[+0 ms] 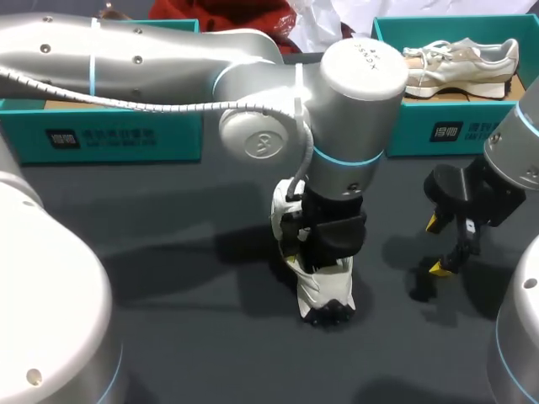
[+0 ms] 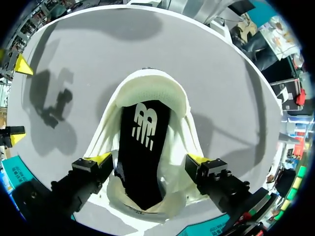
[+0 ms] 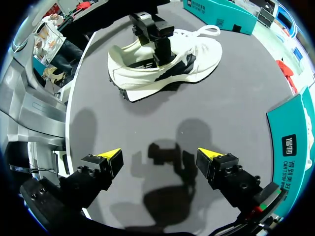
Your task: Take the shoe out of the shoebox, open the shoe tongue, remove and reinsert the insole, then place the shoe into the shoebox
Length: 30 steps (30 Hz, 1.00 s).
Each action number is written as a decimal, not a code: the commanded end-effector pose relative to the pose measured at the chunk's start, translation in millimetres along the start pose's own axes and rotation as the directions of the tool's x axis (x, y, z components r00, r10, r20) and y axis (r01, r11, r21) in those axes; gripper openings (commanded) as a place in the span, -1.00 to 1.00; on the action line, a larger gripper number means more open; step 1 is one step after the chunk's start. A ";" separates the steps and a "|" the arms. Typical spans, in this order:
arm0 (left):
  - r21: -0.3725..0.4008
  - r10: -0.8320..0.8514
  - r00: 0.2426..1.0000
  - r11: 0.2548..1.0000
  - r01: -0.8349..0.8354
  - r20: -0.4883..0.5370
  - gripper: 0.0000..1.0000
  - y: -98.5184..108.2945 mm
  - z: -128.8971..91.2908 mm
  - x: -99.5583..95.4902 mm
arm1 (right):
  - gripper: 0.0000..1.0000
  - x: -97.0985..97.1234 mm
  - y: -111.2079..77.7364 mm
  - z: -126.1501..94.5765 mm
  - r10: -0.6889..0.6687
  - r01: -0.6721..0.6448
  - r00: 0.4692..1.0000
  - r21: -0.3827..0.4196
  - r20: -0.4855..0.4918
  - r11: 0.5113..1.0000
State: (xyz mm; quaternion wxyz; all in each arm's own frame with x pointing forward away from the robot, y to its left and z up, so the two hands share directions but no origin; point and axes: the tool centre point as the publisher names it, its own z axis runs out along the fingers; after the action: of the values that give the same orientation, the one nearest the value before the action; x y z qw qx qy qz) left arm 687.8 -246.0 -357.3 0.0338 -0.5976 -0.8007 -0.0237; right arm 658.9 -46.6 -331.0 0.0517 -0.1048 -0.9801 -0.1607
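Left gripper point(image 2: 148, 160) stands over the middle of the dark grey tabletop point(image 1: 168, 219), its yellow tips at both sides of the shoe and not yet clamped on it. Right gripper point(image 3: 159, 155) hangs just above the tabletop nearer the right edge, fingers apart and empty. Two teal cardboard shoeboxes sit along the far edge, one at the left point(image 1: 126, 135) and one at the right point(image 1: 421, 126). The white sneaker with black panels point(image 1: 324, 290) rests on its sole, out of either box, mouth wide, with the black printed insole point(image 2: 142, 162) lying flat inside. Grasping the shoe looks to be the step in hand. The left gripper would need to close on the shoe.
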 end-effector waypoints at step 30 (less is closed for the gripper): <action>0.132 0.091 0.995 0.987 -0.096 0.048 1.00 50.1 -22.3 -8.3 | 1.00 1.6 -0.3 0.7 0.001 -0.001 1.000 0.001 0.004 1.000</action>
State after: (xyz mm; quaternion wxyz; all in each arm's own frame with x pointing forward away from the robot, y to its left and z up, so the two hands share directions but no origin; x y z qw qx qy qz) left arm 732.6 -246.9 -337.7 0.0585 -0.6311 -0.7724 0.0408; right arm 658.9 -46.6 -331.0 0.0517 -0.1048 -0.9801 -0.1607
